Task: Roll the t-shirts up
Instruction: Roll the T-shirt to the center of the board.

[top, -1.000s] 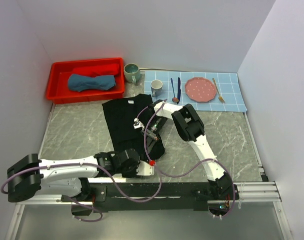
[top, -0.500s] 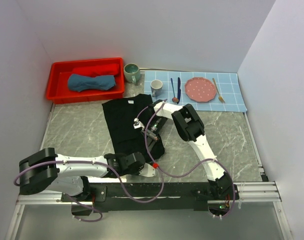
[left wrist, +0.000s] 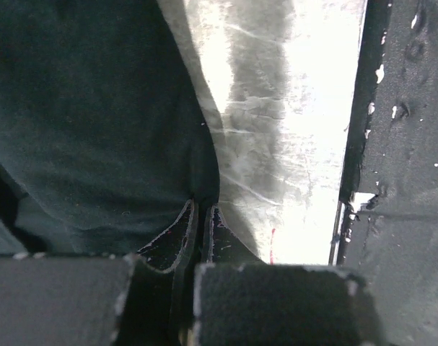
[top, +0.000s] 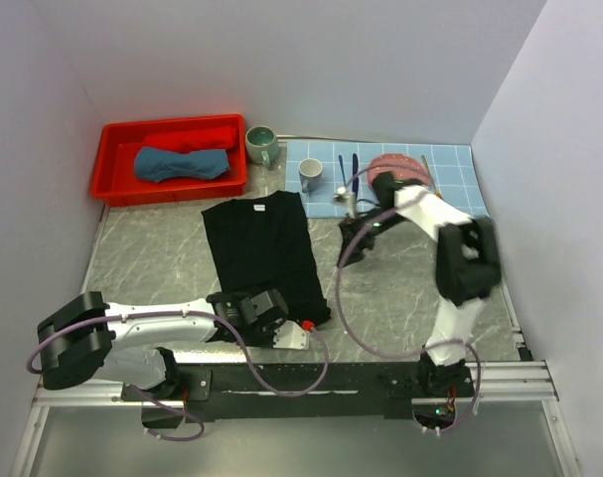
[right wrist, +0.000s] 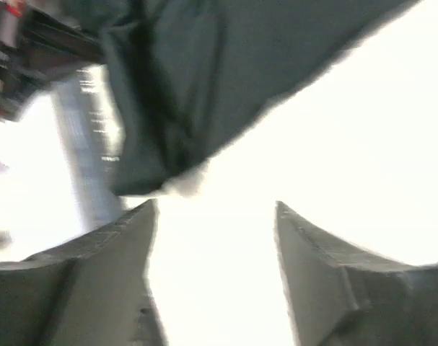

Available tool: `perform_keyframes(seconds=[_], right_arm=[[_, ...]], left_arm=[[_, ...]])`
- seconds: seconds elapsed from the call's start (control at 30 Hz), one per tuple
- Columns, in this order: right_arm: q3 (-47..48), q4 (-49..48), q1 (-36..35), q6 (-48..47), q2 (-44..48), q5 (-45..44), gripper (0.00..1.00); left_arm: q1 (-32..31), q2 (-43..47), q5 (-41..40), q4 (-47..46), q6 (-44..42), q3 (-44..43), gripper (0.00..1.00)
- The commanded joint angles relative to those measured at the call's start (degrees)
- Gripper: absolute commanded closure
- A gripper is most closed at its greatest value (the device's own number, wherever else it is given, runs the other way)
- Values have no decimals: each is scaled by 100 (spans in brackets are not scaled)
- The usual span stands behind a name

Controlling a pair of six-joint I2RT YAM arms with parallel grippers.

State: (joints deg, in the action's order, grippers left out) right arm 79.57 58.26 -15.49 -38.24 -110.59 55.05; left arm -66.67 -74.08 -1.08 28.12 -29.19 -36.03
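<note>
Left gripper (left wrist: 198,216) is squeezed tight on the near hem of the black t-shirt (top: 261,248), far as I can tell; shirt lies flat mid-table (top: 142,268); right gripper (right wrist: 215,209) hangs wide open, holding nothing; blue rolled t-shirt (top: 182,164) sits in the red bin (top: 117,191) back left.

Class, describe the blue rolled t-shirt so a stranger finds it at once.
Look to the red bin at the far left of the table. The blue rolled t-shirt lies inside it, bundled, unlike the black t-shirt spread flat before it.
</note>
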Motion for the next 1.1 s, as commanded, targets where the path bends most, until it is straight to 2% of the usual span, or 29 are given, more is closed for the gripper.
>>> perform_keyframes(seconds=[0.0,0.03,0.13,0.2,0.3,0.4,0.47,0.5,0.63,0.8,1.07], right_arm=[[-1362,-1622,-24,-1342,2156,-450,0],[-2174,-2425,-94,-1448,2582,-538,0],[-3408,-3318,-717,-2140,3875,-862,0],[-3859,-3557,-1243,-2450,4541,-978,0],[-4955,-4110,-1649,-2969,5341,-1092,0],[-5983,-5041,-2133,-3322,6205,-1136,0],[-6338,-5736,-2555,-3357,6548,-1241,0],[-6514,-5808,-2695,-3305,6576,-1329,0],[-6735,-7221,-3433,-2550,6366,-2049,2],[-6718,-8398,-3997,-2381,5444,-2849,5],[-6516,-9033,-4349,-2294,4371,-3079,8]], left_arm=[[417,8,653,563,19,-97,99],[471,43,714,572,1,-97,99],[655,52,934,624,-104,-115,99],[787,43,1136,703,-210,-167,99],[1024,174,1268,686,-263,-176,99],[1147,149,1312,677,-271,-194,99],[1200,105,1321,660,-254,-229,99],[1262,52,1365,651,-263,-238,99],[1446,-18,1663,739,-402,-369,99],[1842,-80,2103,984,-588,-589,99],[2307,-212,2692,1327,-921,-897,99]])
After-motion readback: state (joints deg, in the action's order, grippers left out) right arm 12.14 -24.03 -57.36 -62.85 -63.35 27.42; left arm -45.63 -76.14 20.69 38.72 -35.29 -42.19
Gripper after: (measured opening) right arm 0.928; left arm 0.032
